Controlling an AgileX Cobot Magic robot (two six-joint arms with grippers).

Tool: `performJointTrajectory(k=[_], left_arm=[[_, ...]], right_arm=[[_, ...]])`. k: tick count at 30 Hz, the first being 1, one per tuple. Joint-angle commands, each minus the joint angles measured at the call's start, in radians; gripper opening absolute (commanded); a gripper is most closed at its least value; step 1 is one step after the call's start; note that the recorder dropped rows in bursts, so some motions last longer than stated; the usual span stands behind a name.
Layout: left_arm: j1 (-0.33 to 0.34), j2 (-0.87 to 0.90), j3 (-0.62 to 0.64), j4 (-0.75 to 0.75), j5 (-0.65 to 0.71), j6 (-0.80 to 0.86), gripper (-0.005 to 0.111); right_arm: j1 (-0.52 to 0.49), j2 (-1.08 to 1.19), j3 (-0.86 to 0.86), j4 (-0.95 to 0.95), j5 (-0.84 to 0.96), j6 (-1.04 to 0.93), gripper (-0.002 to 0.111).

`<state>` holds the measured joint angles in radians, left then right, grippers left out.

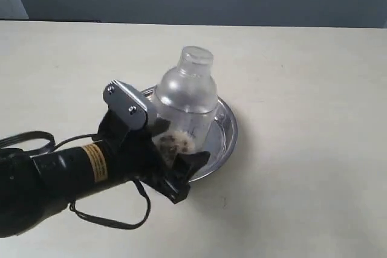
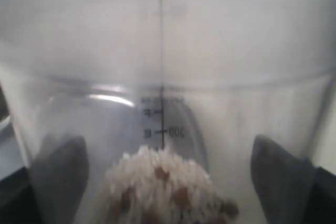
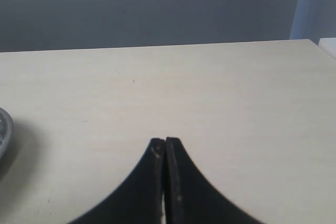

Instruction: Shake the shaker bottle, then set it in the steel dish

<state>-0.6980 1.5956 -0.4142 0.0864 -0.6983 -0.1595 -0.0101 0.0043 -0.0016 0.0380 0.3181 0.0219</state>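
Note:
The shaker bottle [image 1: 184, 92] is clear, with a frosted domed top and whitish granules and some brown pieces [image 1: 174, 142] at its base. It stands slightly tilted over the steel dish [image 1: 225, 128]; I cannot tell whether its base touches the dish. My left gripper [image 1: 176, 147] is shut on the bottle's lower body, a finger on each side. In the left wrist view the bottle [image 2: 163, 51] fills the frame, with the dark fingers [image 2: 58, 177] at its flanks and the left gripper [image 2: 168, 182] round the granules [image 2: 168, 195]. My right gripper [image 3: 165, 141] is shut and holds nothing, over bare table.
The pale table [image 1: 302, 58] stretches all round the dish. A black cable [image 1: 109, 219] hangs from the left arm near the front. The dish's rim [image 3: 4, 129] shows at the edge of the right wrist view. A dark wall lies beyond the far table edge.

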Motion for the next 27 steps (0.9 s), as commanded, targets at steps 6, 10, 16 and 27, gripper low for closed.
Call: performJointTrajectory(k=[6,10,16,27], left_arm=[[0.002,-0.163,-0.055,-0.167,-0.057,0.16,0.0],[0.037,-0.086,-0.055,-0.33,-0.175,0.244,0.0],[0.087,-0.024,-0.077,0.418,-0.14,-0.069,0.0],[0.139,-0.036,-0.088,-0.427,-0.059,0.108,0.0]], right_arm=[[0.001,-0.004,0.002,-0.002,-0.011,-0.002,-0.001],[0.001,-0.004,0.002,-0.002,-0.011,-0.002,-0.001],[0.001,-0.004,0.002,-0.002,-0.011,-0.002,-0.001],[0.001,-0.004,0.002,-0.002,-0.011,-0.002,-0.001]])
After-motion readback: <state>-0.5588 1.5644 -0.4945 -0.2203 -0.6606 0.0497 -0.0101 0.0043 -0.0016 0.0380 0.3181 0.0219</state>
